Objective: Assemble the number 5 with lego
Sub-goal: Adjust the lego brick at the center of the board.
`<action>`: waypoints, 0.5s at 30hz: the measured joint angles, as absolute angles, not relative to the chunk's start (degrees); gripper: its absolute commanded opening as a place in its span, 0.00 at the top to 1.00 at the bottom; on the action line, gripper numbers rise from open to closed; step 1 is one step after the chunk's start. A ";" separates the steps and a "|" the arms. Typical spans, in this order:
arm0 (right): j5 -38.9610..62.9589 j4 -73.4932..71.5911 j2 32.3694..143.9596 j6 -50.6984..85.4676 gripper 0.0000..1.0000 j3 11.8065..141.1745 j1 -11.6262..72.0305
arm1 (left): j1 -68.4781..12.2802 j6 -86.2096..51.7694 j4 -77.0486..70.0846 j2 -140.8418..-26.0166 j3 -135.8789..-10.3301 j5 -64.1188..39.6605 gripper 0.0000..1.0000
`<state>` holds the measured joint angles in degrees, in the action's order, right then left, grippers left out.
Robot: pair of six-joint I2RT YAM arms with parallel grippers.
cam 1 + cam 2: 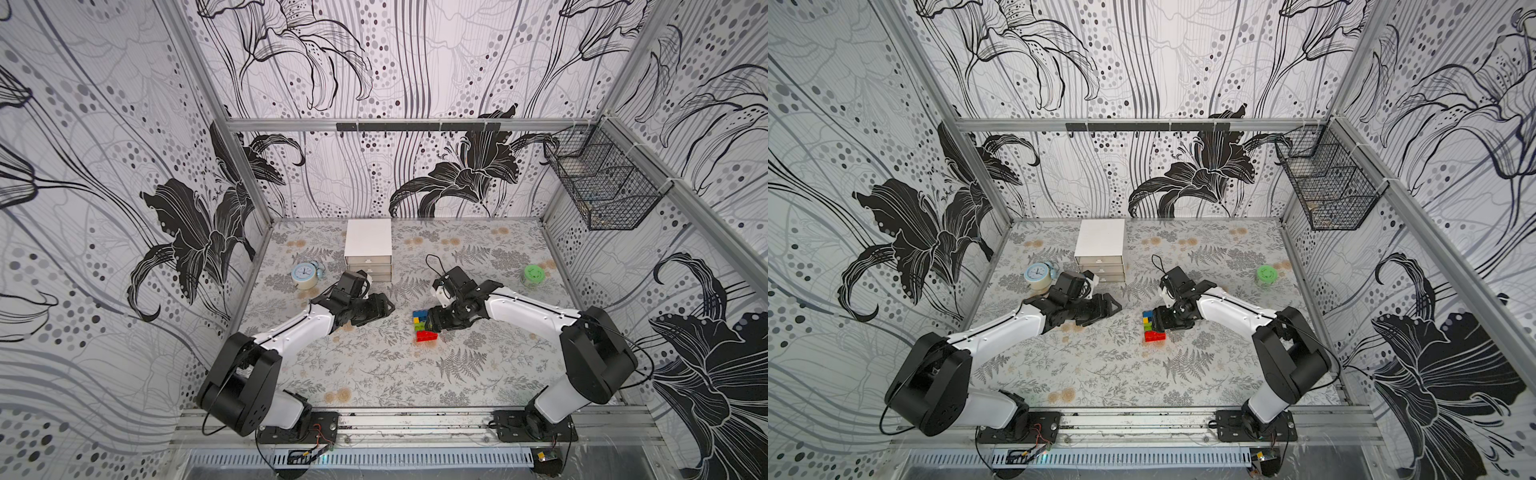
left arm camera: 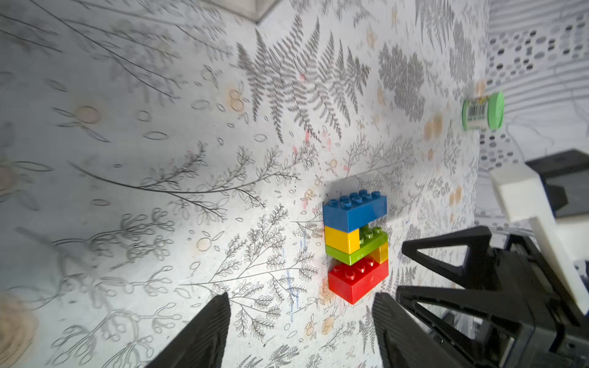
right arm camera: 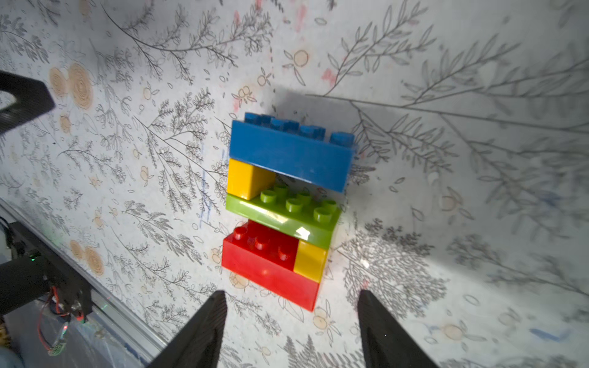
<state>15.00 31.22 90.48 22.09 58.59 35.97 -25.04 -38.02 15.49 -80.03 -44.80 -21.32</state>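
On the table (image 1: 374,374), the number 5 (image 3: 283,210) rests, seemingly complete.
Right gripper (image 3: 291,296) and left gripper (image 2: 301,298) both gape empty; withdraw straight back without brushing it.

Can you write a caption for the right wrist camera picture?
The finished lego number 5 lies on the leafy table, just ahead of the open right gripper.

We are finding no legible words anywhere. We are seeing a barcode label on the jar (image 2: 475,112), its digits too blurred to read, and the clock (image 1: 304,274) is showing dial marks too small to make out. The lego (image 3: 287,220) is forming a blocky 5.
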 measured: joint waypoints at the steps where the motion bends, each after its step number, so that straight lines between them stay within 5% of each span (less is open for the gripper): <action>1: 13.96 31.79 89.49 21.58 0.18 59.16 35.68 | -24.67 -37.32 16.64 -79.00 -45.25 -19.86 0.07; 2: 12.78 32.18 88.31 21.26 0.00 59.75 35.18 | -24.14 -36.67 17.85 -77.67 -45.78 -17.87 0.01; 15: -16.23 23.68 74.67 17.76 0.00 53.93 20.99 | -5.19 -20.34 17.23 -63.13 -46.11 7.11 0.01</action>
